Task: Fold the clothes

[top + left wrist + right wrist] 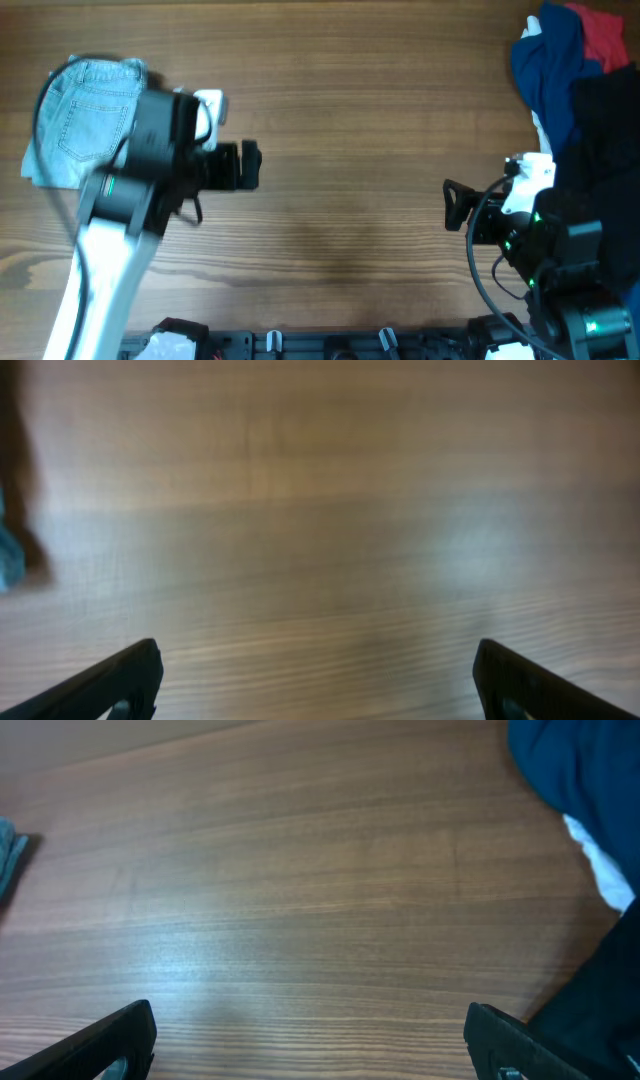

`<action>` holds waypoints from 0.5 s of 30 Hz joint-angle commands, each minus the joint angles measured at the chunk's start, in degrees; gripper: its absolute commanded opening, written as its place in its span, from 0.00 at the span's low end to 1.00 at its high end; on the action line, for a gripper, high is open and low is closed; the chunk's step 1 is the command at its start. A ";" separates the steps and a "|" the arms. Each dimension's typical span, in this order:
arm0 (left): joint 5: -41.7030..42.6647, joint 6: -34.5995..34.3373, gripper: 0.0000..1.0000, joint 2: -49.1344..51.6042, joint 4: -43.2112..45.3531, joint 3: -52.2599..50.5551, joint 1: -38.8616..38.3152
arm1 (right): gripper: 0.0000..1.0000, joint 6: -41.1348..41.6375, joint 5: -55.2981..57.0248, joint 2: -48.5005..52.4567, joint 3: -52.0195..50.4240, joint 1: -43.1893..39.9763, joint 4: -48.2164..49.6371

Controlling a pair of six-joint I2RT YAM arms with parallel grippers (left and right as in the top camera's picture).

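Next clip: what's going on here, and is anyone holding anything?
Nothing is being held. The left gripper and the right gripper both hover over the bare wooden table, facing each other, jaws open and empty. The denim shorts lie in a compact bundle at the far left, partly hidden under the left arm, and look folded. A pile of other clothes, navy, red and black, sits at the far right, and neither gripper is on it.

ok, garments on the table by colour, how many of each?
Light blue denim shorts: 1
Dark blue garment: 1
Red garment: 1
White garment, only an edge showing: 1
Black garment: 1
Total: 5
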 commanded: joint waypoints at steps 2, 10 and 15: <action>-0.39 -0.92 1.00 -15.23 8.26 -11.74 0.33 | 1.00 0.11 1.70 -1.05 -0.79 0.26 -0.42; -0.37 -0.94 1.00 -23.61 10.01 -14.05 0.33 | 1.00 0.90 1.73 -0.66 -0.79 0.26 -1.03; -0.37 -0.94 1.00 -23.71 9.33 -14.05 0.33 | 1.00 0.90 1.73 -0.66 -0.79 0.26 -1.18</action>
